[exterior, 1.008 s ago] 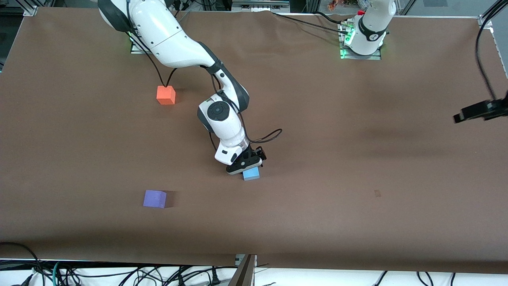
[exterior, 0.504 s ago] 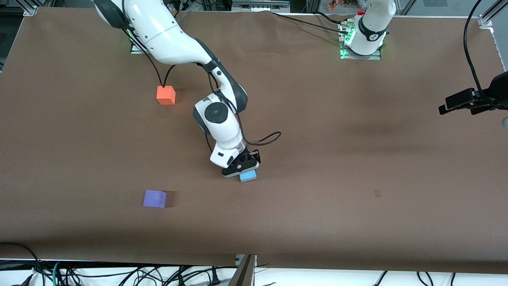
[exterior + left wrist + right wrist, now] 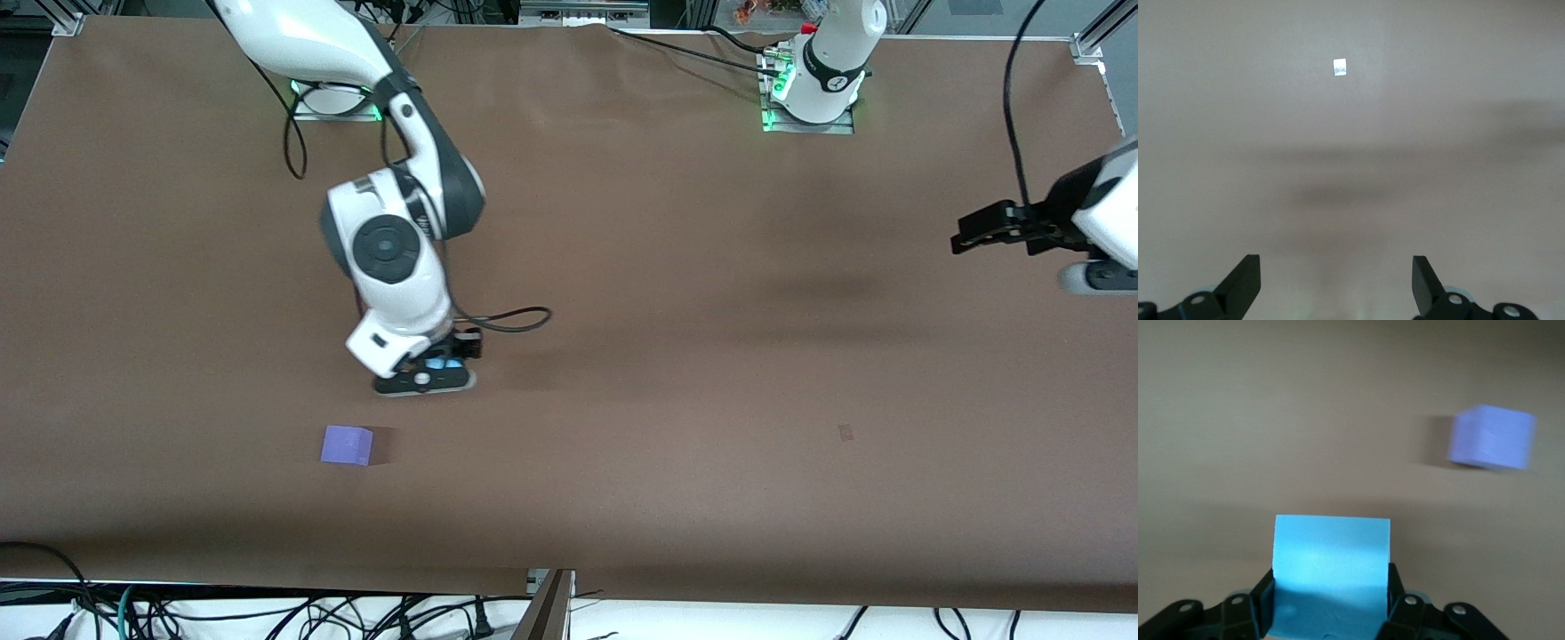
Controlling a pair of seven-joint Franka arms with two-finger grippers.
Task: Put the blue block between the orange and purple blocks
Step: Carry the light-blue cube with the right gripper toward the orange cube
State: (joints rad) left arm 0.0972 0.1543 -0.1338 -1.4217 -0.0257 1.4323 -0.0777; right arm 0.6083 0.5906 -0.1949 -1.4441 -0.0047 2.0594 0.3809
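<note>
Over the counter [image 3: 711,356] near the purple block [image 3: 347,444], right gripper [image 3: 425,380] fingers clamp the blue block [image 3: 1331,573] for placement; left gripper [image 3: 1337,293] waits, fingers spread.

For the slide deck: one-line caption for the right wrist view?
Right gripper shut on the blue block, carried above the brown table, with the purple block in view.

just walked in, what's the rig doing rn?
The right gripper is shut on the blue block and holds it above the table, not far from the purple block, which sits on the table nearer the front camera. The orange block is hidden by the right arm in the front view. The left gripper is open and waits over bare table at the left arm's end.
</note>
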